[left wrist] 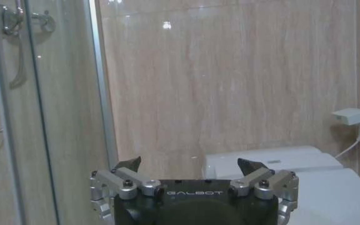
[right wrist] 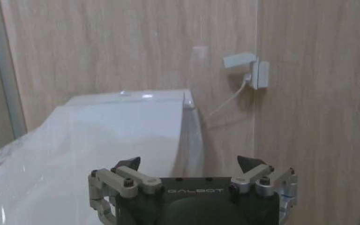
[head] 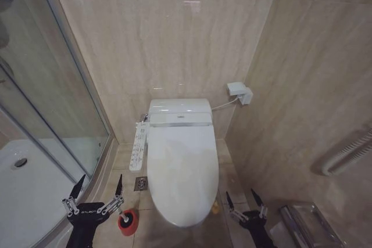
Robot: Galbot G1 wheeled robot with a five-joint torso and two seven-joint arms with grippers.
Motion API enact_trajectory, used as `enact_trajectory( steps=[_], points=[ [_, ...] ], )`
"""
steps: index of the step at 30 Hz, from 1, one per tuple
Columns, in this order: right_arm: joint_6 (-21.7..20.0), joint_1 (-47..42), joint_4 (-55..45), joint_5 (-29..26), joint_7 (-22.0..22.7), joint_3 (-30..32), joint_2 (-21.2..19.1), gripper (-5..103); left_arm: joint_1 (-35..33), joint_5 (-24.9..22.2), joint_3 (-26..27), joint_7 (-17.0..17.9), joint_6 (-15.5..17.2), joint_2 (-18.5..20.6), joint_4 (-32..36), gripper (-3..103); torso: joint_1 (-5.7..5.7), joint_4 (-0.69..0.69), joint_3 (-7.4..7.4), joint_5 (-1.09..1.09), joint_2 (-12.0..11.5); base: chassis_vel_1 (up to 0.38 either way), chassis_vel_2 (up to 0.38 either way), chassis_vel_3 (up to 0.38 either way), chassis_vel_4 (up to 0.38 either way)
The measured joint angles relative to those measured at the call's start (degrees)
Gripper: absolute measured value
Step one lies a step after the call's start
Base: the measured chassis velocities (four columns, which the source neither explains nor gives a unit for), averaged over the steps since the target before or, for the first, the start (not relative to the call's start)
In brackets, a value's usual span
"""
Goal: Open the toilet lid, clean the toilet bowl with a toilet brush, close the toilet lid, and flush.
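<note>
The toilet lid (head: 183,166) lies shut over the toilet bowl, which it hides; a small yellowish tag (head: 216,206) sits at its front right edge. The white button panel arm (head: 138,146) runs along the toilet's left side. A red cup holder (head: 128,222) with a dark centre stands on the floor left of the toilet's front; the toilet brush's short pale handle sticks up from it. My left gripper (head: 100,182) (left wrist: 189,164) hangs open just left of and above the cup. My right gripper (head: 241,196) (right wrist: 187,162) is open beside the lid's (right wrist: 105,136) right front edge.
A glass shower enclosure (head: 58,114) and its white tray (head: 29,184) fill the left. A floor drain (head: 140,183) lies by the toilet. On the right are a wall socket box (head: 239,92), a grab rail (head: 349,155) and a metal rack (head: 308,219).
</note>
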State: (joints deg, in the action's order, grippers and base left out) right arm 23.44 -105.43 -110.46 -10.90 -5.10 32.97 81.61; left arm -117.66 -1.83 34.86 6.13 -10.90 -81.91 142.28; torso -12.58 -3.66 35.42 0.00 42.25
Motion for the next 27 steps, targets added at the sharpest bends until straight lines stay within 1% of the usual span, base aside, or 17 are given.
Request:
enact_trajectory(
  steps=[3,4,9,10,12,13,16,22,25,27],
  points=[
    [0.8,1.4,4.2,0.4,-0.6,-0.4,0.3,100,0.0,0.0,0.0,0.0,0.0,0.0,0.0,100,-0.02,0.02,0.01,0.0,0.0,0.029,-0.004,-0.012,0.021],
    [0.8,1.4,4.2,0.4,-0.6,-0.4,0.3,100,0.0,0.0,0.0,0.0,0.0,0.0,0.0,100,-0.02,0.02,0.01,0.0,0.0,0.0,0.0,0.0,0.0],
    [1.2,5.2,13.2,1.2,-1.5,-2.0,1.0,100,0.0,0.0,0.0,0.0,0.0,0.0,0.0,100,-0.08,0.0,0.03,0.0,0.0,0.0,0.0,0.0,0.0],
    [1.2,5.2,13.2,1.2,-1.5,-2.0,1.0,100,0.0,0.0,0.0,0.0,0.0,0.0,0.0,100,-0.08,0.0,0.03,0.0,0.0,0.0,0.0,0.0,0.0],
    [1.5,7.6,17.6,2.1,-1.5,-2.7,1.4,100,0.0,0.0,0.0,0.0,0.0,0.0,0.0,100,-0.08,0.0,0.03,0.0,0.0,0.0,0.0,0.0,0.0],
    [1.5,7.6,17.6,2.1,-1.5,-2.7,1.4,100,0.0,0.0,0.0,0.0,0.0,0.0,0.0,100,-0.08,0.0,0.03,0.0,0.0,0.0,0.0,0.0,0.0],
    [2.6,11.2,23.5,4.2,-1.5,-3.1,2.0,100,0.0,0.0,0.0,0.0,0.0,0.0,0.0,100,-0.07,0.0,0.03,0.0,0.0,0.0,0.0,0.0,0.0],
    [4.4,14.7,29.2,5.8,-1.3,-3.4,2.4,100,0.0,0.0,0.0,0.0,0.0,0.0,0.0,100,-0.07,0.0,0.03,0.0,0.0,0.0,0.0,0.0,0.0],
    [6.4,18.1,33.3,7.0,-1.1,-3.1,2.6,100,0.0,0.0,0.0,0.0,0.0,0.0,0.0,100,-0.07,0.01,0.03,0.0,0.0,0.0,0.0,0.0,0.0],
    [6.5,19.0,34.3,7.1,-0.9,-3.0,2.6,100,0.0,0.0,0.0,0.0,0.0,0.0,0.0,100,-0.07,0.01,0.03,0.0,0.0,0.0,0.0,0.0,0.0]
  ],
)
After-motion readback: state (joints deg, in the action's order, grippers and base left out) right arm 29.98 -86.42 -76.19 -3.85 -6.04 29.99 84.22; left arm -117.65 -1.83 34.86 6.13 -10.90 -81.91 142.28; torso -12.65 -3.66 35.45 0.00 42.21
